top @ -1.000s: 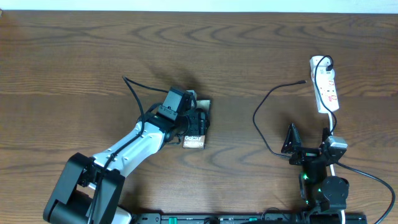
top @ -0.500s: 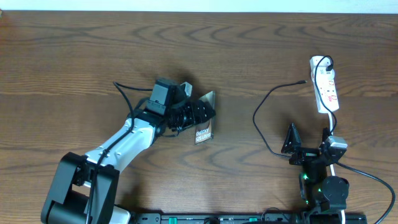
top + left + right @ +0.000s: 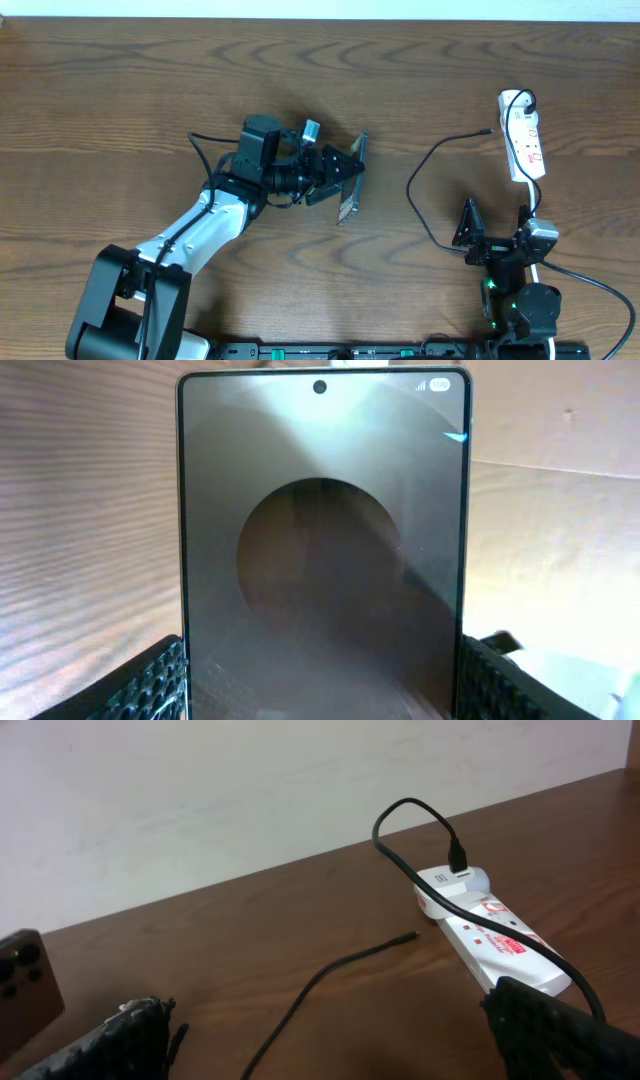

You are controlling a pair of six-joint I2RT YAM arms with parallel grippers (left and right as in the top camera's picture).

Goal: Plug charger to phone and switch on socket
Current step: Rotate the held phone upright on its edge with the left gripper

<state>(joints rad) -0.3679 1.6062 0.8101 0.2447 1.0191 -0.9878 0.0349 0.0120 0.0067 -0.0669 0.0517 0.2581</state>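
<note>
Left gripper [image 3: 333, 180] is clamped across the phone [image 3: 350, 182], holding it on edge above the table [image 3: 150, 80]. The right gripper [image 3: 340, 1045] is fully open and empty, near the socket [image 3: 523, 140]. Advised: present the phone's port rightward and steady, then have the right gripper take the charger [image 3: 425, 165] close behind its connector, which lies loose beside the socket.

Soft, even indoor light; sharp from above, uneven at the wrists.
Overhead, the table [image 3: 120, 80] has a mild sheen and the left arm [image 3: 200, 225] casts only a faint, diffuse shadow. In the left wrist view, the phone [image 3: 320, 560] screen shows pale glare around a dark round reflection, and the wood behind looks washed out. In the right wrist view, the wall [image 3: 200, 790] is bright and the lower corners are blurred.
</note>
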